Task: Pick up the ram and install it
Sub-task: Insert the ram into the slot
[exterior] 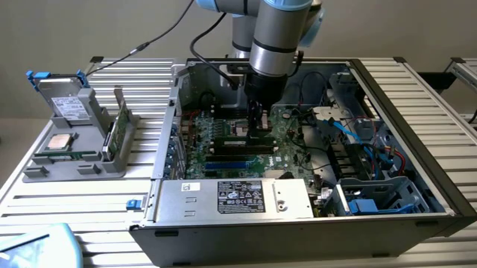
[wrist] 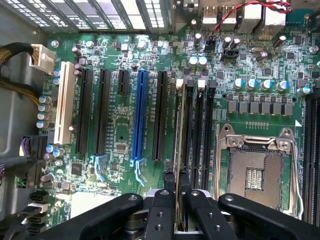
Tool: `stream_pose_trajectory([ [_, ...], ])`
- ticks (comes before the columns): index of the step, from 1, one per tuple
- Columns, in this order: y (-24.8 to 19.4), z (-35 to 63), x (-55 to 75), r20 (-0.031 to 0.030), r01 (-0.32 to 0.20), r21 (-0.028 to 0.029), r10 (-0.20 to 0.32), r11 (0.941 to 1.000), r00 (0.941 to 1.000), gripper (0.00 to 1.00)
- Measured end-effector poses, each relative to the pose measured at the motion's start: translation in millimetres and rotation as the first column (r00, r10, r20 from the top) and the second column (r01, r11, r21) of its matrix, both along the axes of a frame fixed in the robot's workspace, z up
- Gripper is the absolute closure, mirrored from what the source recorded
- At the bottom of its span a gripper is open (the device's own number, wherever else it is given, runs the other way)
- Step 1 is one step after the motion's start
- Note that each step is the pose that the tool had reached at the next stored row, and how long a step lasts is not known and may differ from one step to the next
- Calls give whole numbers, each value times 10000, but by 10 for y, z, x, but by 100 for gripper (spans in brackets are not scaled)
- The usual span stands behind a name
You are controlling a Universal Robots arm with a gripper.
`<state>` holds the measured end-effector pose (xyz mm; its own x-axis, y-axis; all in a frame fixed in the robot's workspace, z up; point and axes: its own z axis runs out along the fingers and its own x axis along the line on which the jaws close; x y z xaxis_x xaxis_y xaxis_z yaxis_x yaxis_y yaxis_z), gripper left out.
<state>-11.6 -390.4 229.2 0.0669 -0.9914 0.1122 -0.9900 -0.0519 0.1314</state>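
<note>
So the gripper (wrist: 177,178) is clamping down on the ram (wrist: 180,125) — its black fingers (wrist: 168,200) are pinching the green stick from both sides, and it's standing on edge between them. The stick is lining up along the memory slots (wrist: 202,130), over what looks like the one farthest from the CPU socket (wrist: 255,170), which is lying open just beside that bank. Can't tell if the ram is actually sitting in the slot or just resting above it. On the stick's other side, long black expansion slots are running parallel, with a blue slot (wrist: 141,115) among them and a white slot (wrist: 64,100) nearer the board's edge.

In the exterior view the arm (exterior: 276,44) is reaching straight down into the open case (exterior: 417,111), over the middle of the motherboard (exterior: 216,142). A silver power supply (exterior: 234,198) is sitting along the case's near edge. Out on the slatted table (exterior: 44,195), off the case's side at the exterior view's left, a grey holder (exterior: 75,164) is carrying a drive with blue tabs (exterior: 63,100), a square silver processor chip (exterior: 60,142) and another green board (exterior: 118,125) standing upright.
</note>
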Motion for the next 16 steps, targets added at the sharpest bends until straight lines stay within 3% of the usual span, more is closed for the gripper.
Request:
stream_pose_trajectory([
  [16, -2, -28, -7, 8, -244, -4, 244, 9997, 9997, 86],
])
